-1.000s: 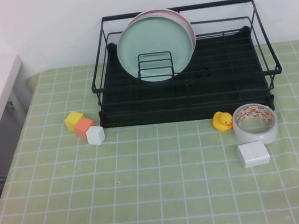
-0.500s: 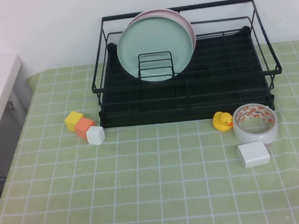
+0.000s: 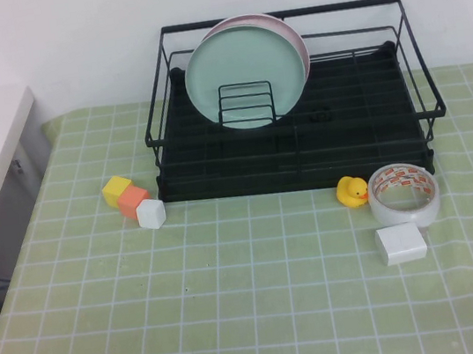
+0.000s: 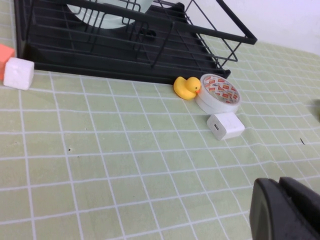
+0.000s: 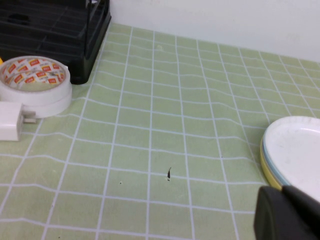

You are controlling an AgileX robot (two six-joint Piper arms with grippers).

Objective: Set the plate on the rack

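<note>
Green check table [image 3: 266, 315]: rack [image 3: 299, 145] holds two plates; both hands closed, empty.

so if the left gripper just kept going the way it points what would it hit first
Probably the white charger block, then the tape roll and rubber duck in front of the rack. The left gripper is shut and high over the mat; depth is hard to judge, so it might pass beside the block.
</note>
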